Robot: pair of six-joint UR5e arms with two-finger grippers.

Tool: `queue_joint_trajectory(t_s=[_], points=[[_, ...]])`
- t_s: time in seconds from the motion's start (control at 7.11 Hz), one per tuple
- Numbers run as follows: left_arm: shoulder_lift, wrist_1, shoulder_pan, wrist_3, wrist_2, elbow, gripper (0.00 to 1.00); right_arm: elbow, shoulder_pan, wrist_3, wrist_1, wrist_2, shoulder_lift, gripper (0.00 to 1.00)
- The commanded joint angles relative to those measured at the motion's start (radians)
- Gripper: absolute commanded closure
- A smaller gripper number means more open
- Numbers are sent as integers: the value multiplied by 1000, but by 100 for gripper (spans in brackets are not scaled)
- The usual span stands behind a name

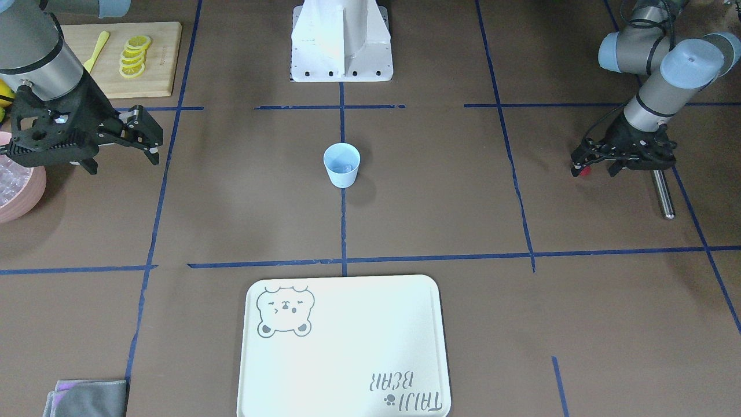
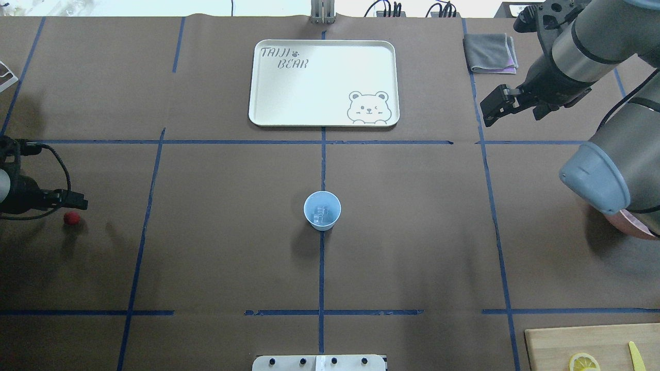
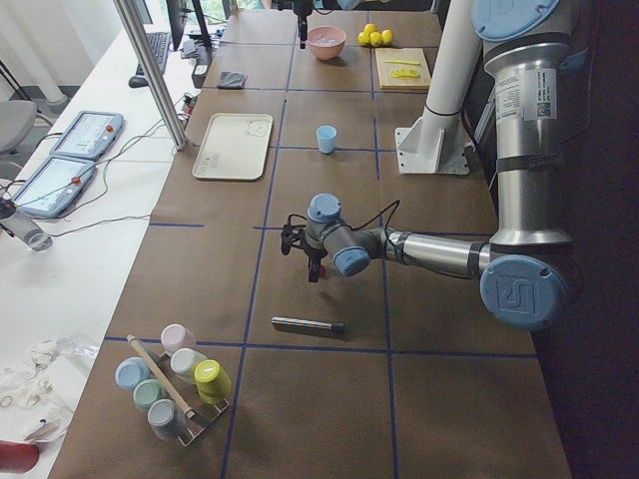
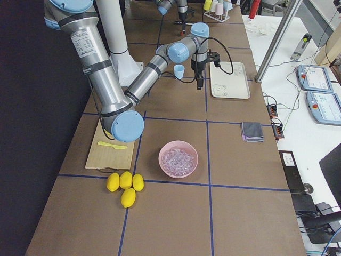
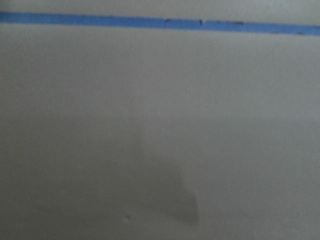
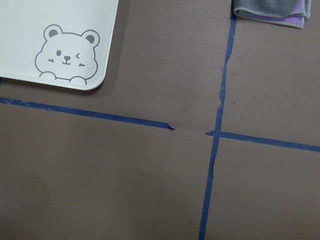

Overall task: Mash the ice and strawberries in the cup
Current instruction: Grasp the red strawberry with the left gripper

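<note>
The cup [image 1: 341, 176] stands upright at the centre of the table [image 1: 440, 191], between both arms and, judging by that position, within reach of either. It is pale blue and tapered. Clear ice [image 2: 323, 212] cubes lie in its bottom.

The strawberry [image 2: 71, 218], small and red, sits at the tips of the left pincer [image 1: 595, 169], well apart from the cup. This pincer, wide open, does not pinch it.

The right pincer [image 1: 151, 147] hangs empty. Its spread is full.

A metal rod [image 1: 663, 194] lies near the left pincer and probably serves for mashing.

the brown, blue-taped table [image 2: 232, 232] bears the cup [image 2: 322, 210] at its centre, a white tray [image 2: 324, 82], a grey cloth [image 2: 490, 52], a wooden board [image 1: 162, 58], a pink bowl [image 1: 32, 197], lemons [image 4: 123, 186], a metal rod [image 1: 663, 194].
</note>
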Motion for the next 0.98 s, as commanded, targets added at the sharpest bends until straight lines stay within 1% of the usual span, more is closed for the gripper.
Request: queue_joint_trajectory(t_s=[0.0,0.14,0.42,0.84], points=[[7,1,9,0,2,0,4,4,1,3,0,0,-4,1],[7,2,10,-2,2,0,10,15,1,5,-1,-1,-4,1],[7,3,22,-2,0,-2,18,18,1,5,-1,0,-9,1],[7,4,41,-2,2,-2,25,41,1,9,-5,-1,-15,1]])
